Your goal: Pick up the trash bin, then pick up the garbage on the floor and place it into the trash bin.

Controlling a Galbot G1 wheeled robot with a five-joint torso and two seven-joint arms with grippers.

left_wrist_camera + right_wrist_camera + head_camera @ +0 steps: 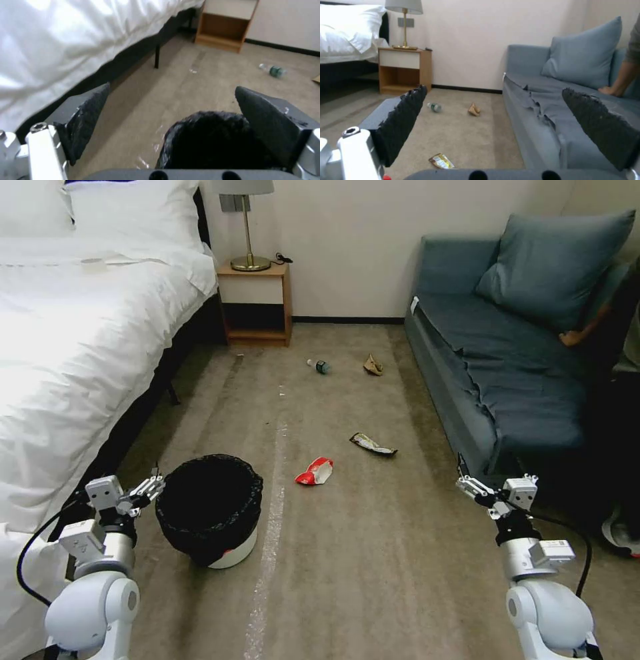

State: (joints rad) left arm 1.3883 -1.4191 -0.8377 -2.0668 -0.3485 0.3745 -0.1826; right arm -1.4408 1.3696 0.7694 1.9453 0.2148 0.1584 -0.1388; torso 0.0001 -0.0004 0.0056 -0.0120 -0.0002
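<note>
Bed [80, 347] on my left, sofa [493, 373] on my right, nightstand [257, 303] ahead. Trash bin [212, 510] upright on the carpet, just beside my left gripper [155, 487], fingers wide, not touching. Right gripper [467, 483] raised near the sofa front, fingers wide, empty. Red-and-white wrapper [315, 471], snack wrapper [372, 444], bottle [319, 366], brown paper [373, 365] lie ahead.
</note>
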